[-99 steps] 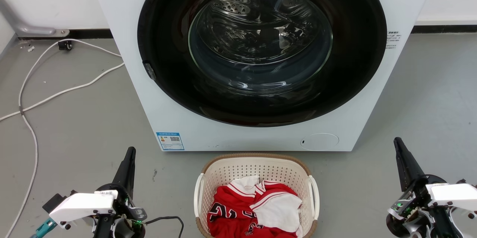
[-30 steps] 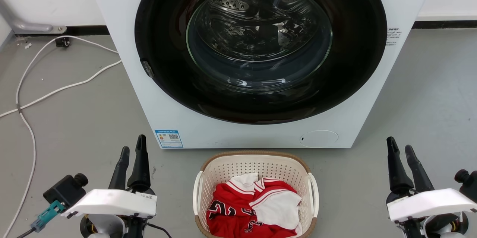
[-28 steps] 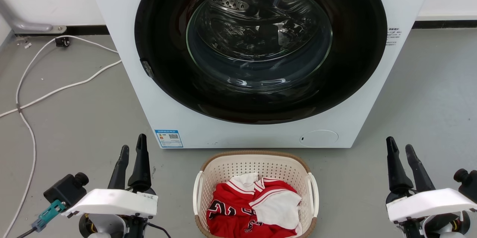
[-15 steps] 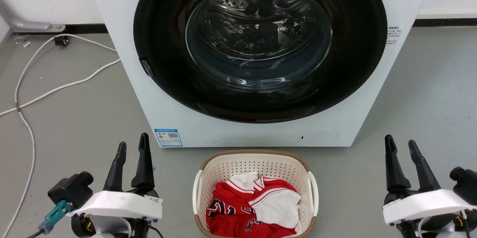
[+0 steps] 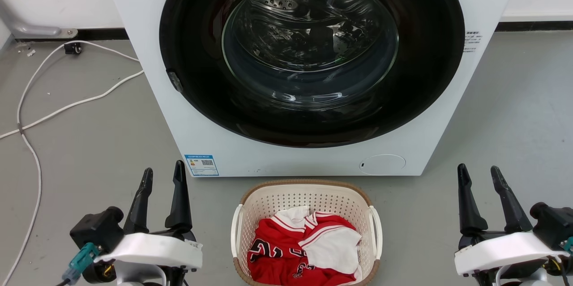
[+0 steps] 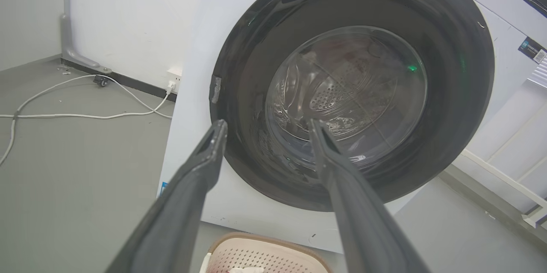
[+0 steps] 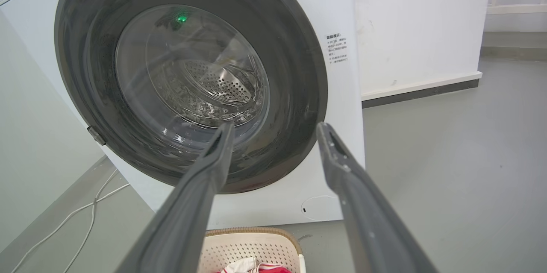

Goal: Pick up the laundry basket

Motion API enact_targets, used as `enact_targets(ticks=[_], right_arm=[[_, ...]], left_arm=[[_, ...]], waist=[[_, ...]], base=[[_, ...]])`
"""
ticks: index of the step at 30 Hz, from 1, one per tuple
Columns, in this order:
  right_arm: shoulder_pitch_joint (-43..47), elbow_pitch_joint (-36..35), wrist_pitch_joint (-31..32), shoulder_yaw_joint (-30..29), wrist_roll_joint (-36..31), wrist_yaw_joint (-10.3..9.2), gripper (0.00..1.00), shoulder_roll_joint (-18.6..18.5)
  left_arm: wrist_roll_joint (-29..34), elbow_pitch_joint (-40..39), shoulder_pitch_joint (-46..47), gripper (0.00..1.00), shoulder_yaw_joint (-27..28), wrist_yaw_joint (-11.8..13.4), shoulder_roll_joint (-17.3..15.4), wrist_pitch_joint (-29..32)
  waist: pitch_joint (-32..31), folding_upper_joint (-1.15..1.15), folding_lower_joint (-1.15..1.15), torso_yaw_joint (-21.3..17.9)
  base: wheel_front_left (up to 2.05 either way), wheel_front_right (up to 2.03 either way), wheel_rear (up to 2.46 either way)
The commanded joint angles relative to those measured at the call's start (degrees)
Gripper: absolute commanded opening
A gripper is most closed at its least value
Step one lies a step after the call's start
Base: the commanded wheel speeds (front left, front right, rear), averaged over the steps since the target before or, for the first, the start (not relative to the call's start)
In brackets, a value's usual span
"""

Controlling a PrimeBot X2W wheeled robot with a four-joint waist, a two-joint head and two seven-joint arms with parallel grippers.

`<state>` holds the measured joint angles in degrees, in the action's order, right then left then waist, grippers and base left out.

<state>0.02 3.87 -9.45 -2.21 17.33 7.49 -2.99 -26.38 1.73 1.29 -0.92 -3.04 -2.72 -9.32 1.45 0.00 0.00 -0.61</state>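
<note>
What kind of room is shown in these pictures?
Probably a laundry area: a white front-loading washing machine stands on the floor, and before it sits a cream perforated plastic basket holding red-and-white clothes.

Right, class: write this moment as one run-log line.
laundry basket: on floor, untouched | left gripper: jaws open, left of basket | right gripper: jaws open, right of basket | contents: red-white clothes

The head camera looks forward and down, close to the white front-loading washing machine with a round dark glass door [image 5: 309, 53], with the cream-white perforated plastic laundry basket with a brown woven-look rim [image 5: 309, 182] at its bottom edge. The left wrist camera faces the door obliquely from its left, along the left end effector [image 6: 267, 123]. The right wrist camera does likewise from its right, along the right end effector [image 7: 275, 125]. All three share the door and the basket's far rim.
</note>
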Motion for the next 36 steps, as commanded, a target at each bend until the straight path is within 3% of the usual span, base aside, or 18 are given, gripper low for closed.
enact_targets(ticks=[1, 26, 36], right_arm=[[0.3, -0.85, -0.56, 0.12, -2.14, 0.0, 1.0, 0.04], [1.74, -1.84, -3.83, 0.6, -16.84, -0.01, 1.0, 0.14], [2.42, -2.01, -4.83, 0.9, -21.91, -0.01, 1.0, 0.17]], left_arm=[[1.91, -0.82, -0.48, 1.0, -0.03, 0.12, -0.17, -0.57], [15.91, -0.9, -2.23, 1.0, -1.28, 0.88, -0.2, -3.81], [21.13, 0.45, -3.15, 1.0, -1.39, 2.4, -0.21, -4.94]], waist=[[-0.02, 0.0, 0.0, -0.03], [0.24, 0.0, 0.0, -0.43], [0.39, 0.0, 0.0, -0.47]], base=[[0.0, 0.0, 0.0], [0.0, 0.0, 0.0], [0.0, 0.0, 0.0]])
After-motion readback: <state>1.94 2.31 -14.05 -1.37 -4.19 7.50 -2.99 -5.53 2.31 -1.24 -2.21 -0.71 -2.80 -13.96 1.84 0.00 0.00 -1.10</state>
